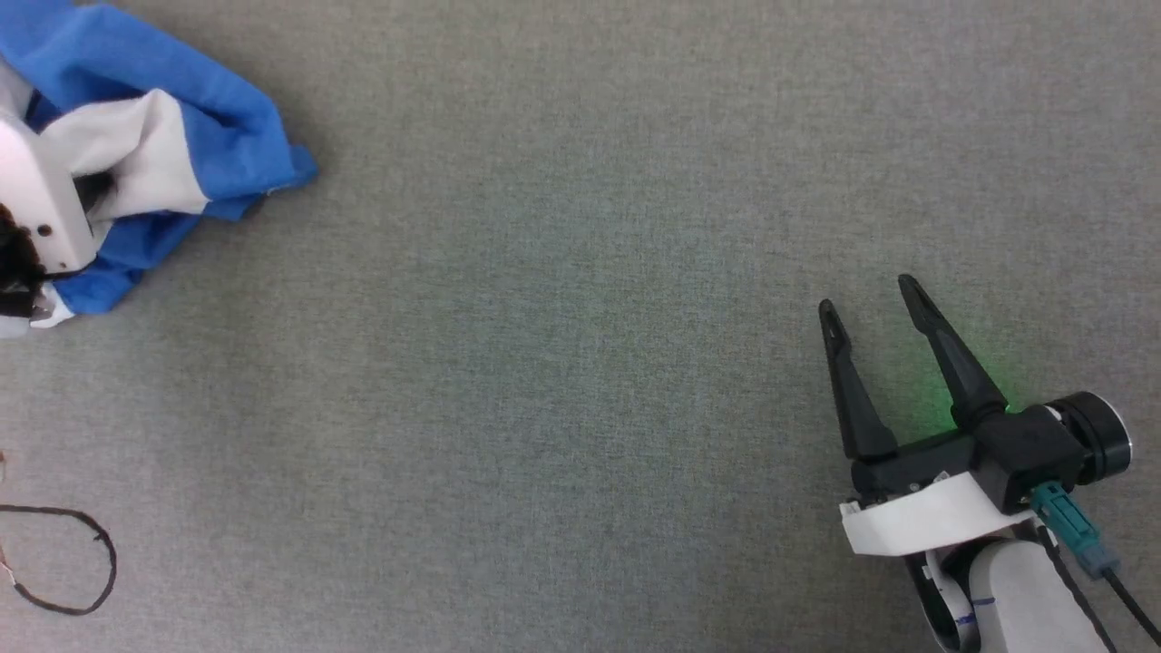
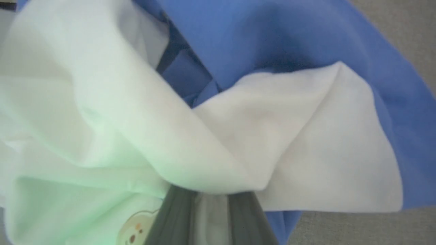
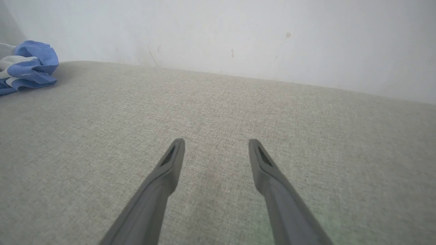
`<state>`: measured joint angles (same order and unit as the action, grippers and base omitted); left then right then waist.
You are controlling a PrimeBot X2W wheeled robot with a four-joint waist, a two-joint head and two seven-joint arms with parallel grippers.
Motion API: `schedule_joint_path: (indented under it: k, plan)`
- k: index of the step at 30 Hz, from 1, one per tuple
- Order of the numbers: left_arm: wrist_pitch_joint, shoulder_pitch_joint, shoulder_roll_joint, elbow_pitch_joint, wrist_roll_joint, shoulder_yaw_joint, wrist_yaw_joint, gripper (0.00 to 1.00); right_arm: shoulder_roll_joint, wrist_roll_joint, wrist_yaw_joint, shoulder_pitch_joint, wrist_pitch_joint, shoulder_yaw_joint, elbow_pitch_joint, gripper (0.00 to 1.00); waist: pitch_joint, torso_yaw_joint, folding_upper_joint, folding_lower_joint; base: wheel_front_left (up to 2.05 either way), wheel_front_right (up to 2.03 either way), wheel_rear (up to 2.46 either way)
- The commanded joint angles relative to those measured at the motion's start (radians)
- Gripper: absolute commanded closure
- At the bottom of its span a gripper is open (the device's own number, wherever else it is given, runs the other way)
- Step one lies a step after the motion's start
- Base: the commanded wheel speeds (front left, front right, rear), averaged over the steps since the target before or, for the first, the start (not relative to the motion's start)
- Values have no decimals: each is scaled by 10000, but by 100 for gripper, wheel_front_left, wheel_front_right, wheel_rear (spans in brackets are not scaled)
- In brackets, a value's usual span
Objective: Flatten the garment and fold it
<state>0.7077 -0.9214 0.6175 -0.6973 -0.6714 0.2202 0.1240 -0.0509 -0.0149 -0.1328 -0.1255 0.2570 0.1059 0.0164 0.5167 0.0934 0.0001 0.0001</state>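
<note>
A grey-beige woven worktop [image 1: 562, 363] spreads flat across the head view, evenly lit, with a faint green glow [image 1: 934, 399] on it toward the lower right. A thin black cord [image 1: 82, 562] lies in a loop at its lower left edge. In the right wrist view, a plain white wall [image 3: 238, 34] with a few small marks rises behind the worktop's far edge.

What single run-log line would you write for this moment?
garment: crumpled, not flattened | left gripper: closed on white fabric | right gripper: open, empty, apart from garment
</note>
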Motion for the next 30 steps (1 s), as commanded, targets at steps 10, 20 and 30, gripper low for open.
schedule_joint_path:
  k: [10, 20, 30]
  plan:
    - [-5127, -500, 414, 332, 1416, -113, -56, 100, 6, 317, 21, 162, 47, -284, -385, 0, -2165, 118, -1, -1, 0, 0, 0]
    - [-7239, -393, -152, 2425, 2468, 966, -127, 100, 6, 620, 21, 464, 47, -918, -512, 0, -3860, -319, -1, -1, 0, 0, 0]
    - [-7302, -23, -1403, 4502, 2856, 2728, -19, 100, 7, 787, 21, 520, 47, -1182, -398, 0, -4314, -1575, -1, -1, 0, 0, 0]
